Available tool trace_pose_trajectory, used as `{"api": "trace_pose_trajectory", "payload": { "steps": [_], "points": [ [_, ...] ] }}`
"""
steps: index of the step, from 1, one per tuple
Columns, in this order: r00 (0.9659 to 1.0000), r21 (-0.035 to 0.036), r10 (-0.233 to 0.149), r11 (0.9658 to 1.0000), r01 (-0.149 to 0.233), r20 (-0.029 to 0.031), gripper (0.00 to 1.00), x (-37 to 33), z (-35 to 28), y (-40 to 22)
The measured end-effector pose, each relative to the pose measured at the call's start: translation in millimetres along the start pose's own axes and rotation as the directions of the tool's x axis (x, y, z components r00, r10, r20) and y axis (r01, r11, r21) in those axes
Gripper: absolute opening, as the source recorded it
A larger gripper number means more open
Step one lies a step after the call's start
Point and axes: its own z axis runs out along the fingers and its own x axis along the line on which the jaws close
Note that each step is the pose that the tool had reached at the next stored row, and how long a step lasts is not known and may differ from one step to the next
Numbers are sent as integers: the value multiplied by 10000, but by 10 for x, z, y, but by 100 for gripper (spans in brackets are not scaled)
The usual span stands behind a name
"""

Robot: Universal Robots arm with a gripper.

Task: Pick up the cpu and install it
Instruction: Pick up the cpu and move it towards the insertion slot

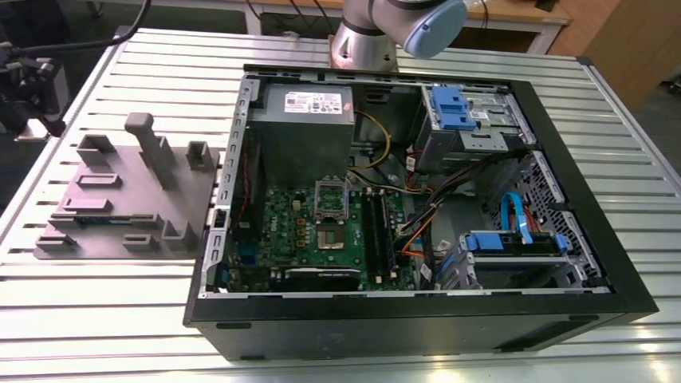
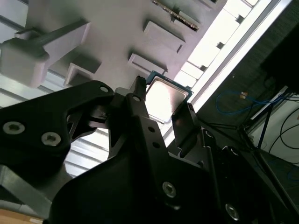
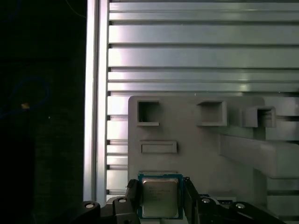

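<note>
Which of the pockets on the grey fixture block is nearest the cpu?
The shallow rectangular pocket, right beside the cpu; the square pockets lie farther off.

cpu (image 2: 164, 93) partly hidden by end effector (image 2: 162, 99), arm (image 1: 368, 40) cropped

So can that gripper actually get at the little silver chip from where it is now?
Yes, it looks so. In the first wrist view the gripper has its fingers pressed against opposite edges of the cpu, above the grey fixture plate, with the cpu between them.
</note>
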Motion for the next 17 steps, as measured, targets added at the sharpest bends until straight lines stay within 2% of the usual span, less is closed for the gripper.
{"api": "trace_pose_trajectory", "payload": {
  "steps": [9, 17],
  "points": [
    [10000, 5, 0, 10000, 0, -1, 47, 4, -368, 28],
    [10000, 21, 1, 10000, -1, 0, 47, 7, -638, 46]
  ]
}}
